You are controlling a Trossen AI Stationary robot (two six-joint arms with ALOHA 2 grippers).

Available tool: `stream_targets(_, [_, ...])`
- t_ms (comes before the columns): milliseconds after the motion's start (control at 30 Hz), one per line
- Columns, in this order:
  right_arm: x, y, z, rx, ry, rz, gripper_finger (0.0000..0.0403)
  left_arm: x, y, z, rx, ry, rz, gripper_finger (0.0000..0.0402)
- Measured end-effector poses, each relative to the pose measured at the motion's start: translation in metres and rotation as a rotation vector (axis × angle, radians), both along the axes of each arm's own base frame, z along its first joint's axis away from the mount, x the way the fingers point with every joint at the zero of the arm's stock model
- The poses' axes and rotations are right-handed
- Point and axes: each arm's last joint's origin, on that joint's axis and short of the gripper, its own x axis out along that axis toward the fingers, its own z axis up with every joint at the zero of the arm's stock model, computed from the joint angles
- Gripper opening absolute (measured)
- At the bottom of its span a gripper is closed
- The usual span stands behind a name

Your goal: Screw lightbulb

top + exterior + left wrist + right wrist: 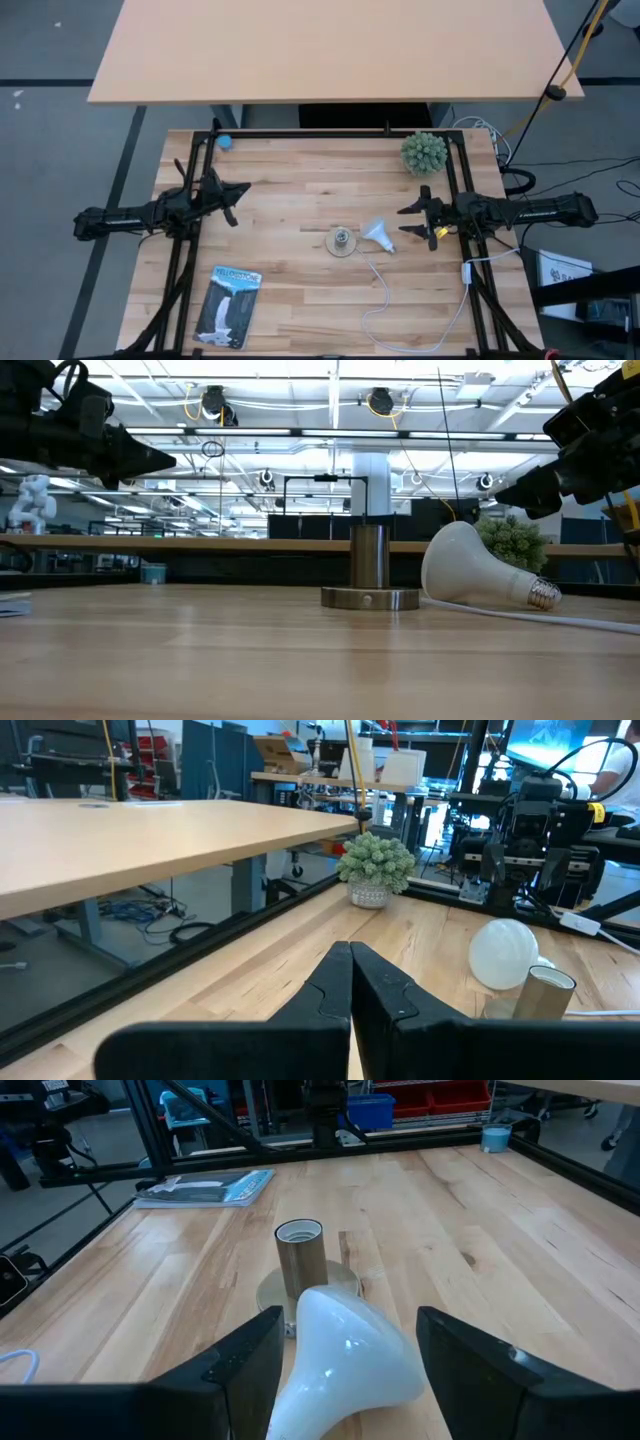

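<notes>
The white frosted lightbulb lies on its side on the wooden table, its dome toward the socket base and its silvery screw end toward the right. My right gripper is open above the table just right of the bulb; in the right wrist view its fingers stand on either side of the bulb without touching it. My left gripper is shut and empty at the table's left. The socket stands upright on its round base.
A spiky green ball plant stands at the far right. A white cord runs from the socket toward the near right edge. A blue-and-white packet lies near left. A small blue thing sits at the far left corner.
</notes>
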Motion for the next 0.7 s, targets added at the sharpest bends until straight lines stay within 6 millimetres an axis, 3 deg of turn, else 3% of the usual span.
stream_targets(700, [0.0003,0.0000,0.0010,0.052,-0.016,-0.012,0.0219,0.0000,0.0000,0.0000,0.000,0.000,0.000,0.0000])
